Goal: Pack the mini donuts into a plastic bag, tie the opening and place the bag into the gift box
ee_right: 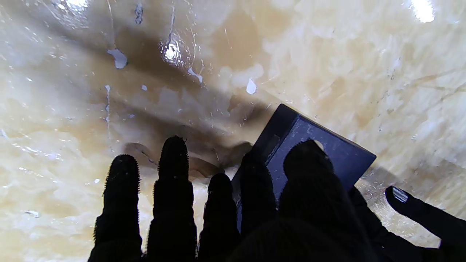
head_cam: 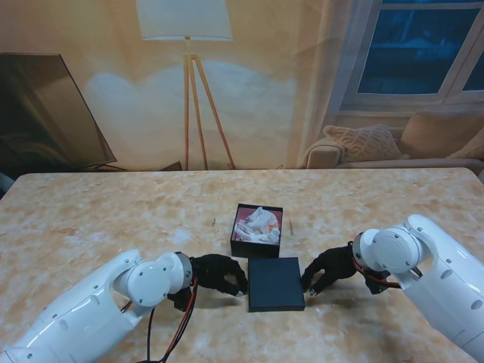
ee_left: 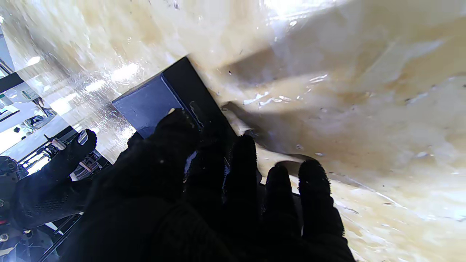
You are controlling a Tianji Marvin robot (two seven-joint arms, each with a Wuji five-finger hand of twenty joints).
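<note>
Fingers of both black-gloved hands press on the flat dark lid from opposite sides: the left hand (head_cam: 218,274) has its thumb and fingers at the left edge, and the right hand (head_cam: 330,266) mirrors it at the right edge. On the marbled table (head_cam: 91,219), the lid (head_cam: 275,283) lies nearer to me than the open gift box (head_cam: 256,230), just beside it. Inside the box sits the crumpled plastic bag (head_cam: 259,223).

Table (head_cam: 113,212): beige marbled; box (head_cam: 256,231): black, red lining; bag (head_cam: 259,223): white, crumpled; lid (head_cam: 275,283): black, plain; hands (head_cam: 219,274): black knit gloves; arms (head_cam: 83,314): white.
</note>
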